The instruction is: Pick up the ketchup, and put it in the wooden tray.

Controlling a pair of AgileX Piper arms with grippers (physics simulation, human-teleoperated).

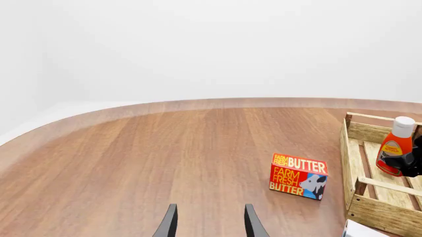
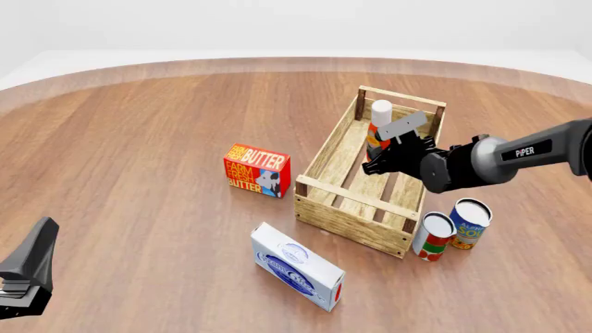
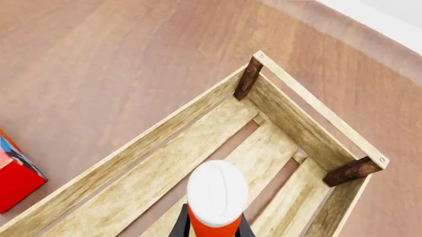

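The ketchup (image 2: 375,135), a red-orange bottle with a white cap, stands upright inside the far half of the wooden tray (image 2: 347,208). My right gripper (image 2: 379,158) is shut on its lower body, a black finger on each side of the ketchup (image 3: 216,192). Whether the bottle's base touches the slats of the wooden tray (image 3: 158,173) I cannot tell. The left wrist view shows the ketchup (image 1: 396,147) in the wooden tray (image 1: 379,213) off to one side. My left gripper (image 1: 211,224) hangs open and empty over bare table, far from both.
A red butter box (image 2: 257,171) lies left of the crate. A white-and-blue carton (image 2: 298,266) lies in front of it. Two cans (image 2: 433,236) (image 2: 470,223) stand at the crate's near right corner. The left arm (image 2: 28,277) sits at the near left edge.
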